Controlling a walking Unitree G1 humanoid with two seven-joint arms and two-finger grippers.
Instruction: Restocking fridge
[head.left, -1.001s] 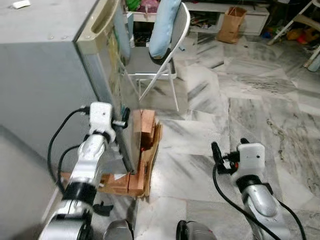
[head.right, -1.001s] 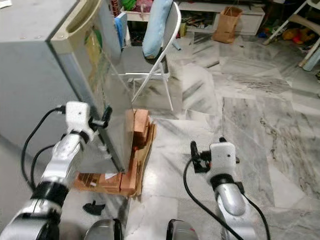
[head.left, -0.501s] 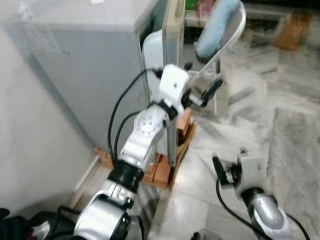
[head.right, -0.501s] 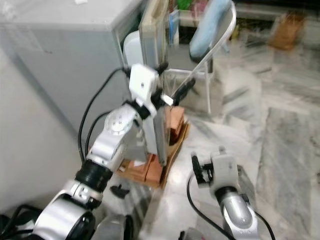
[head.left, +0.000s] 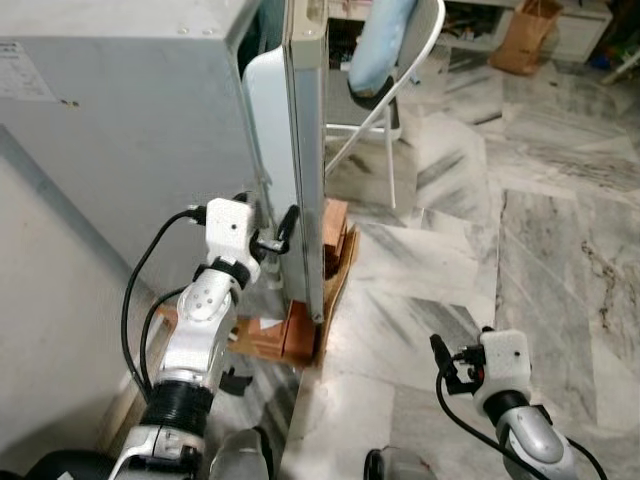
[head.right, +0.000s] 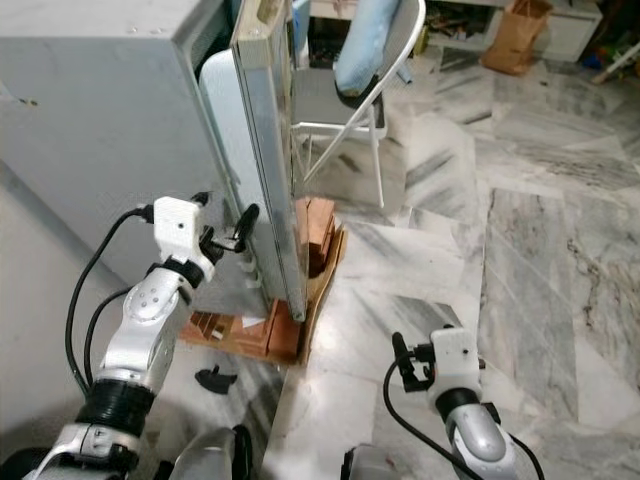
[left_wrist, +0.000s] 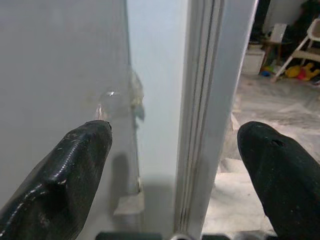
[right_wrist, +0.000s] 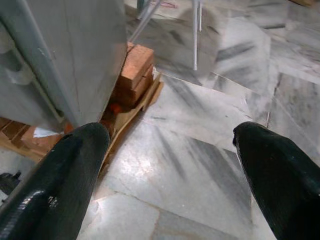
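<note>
From the head views the fridge (head.left: 120, 130) stands with its door (head.left: 303, 150) ajar, the left gripper (head.left: 283, 232) spread wide around the door's edge, while the wrist views show the right gripper (right_wrist: 165, 165) open, empty, away from the fridge, so restocking looks barely begun.

The fridge door (head.left: 303, 150) has swung open — left gripper (head.left: 277, 243) now higher.
</note>
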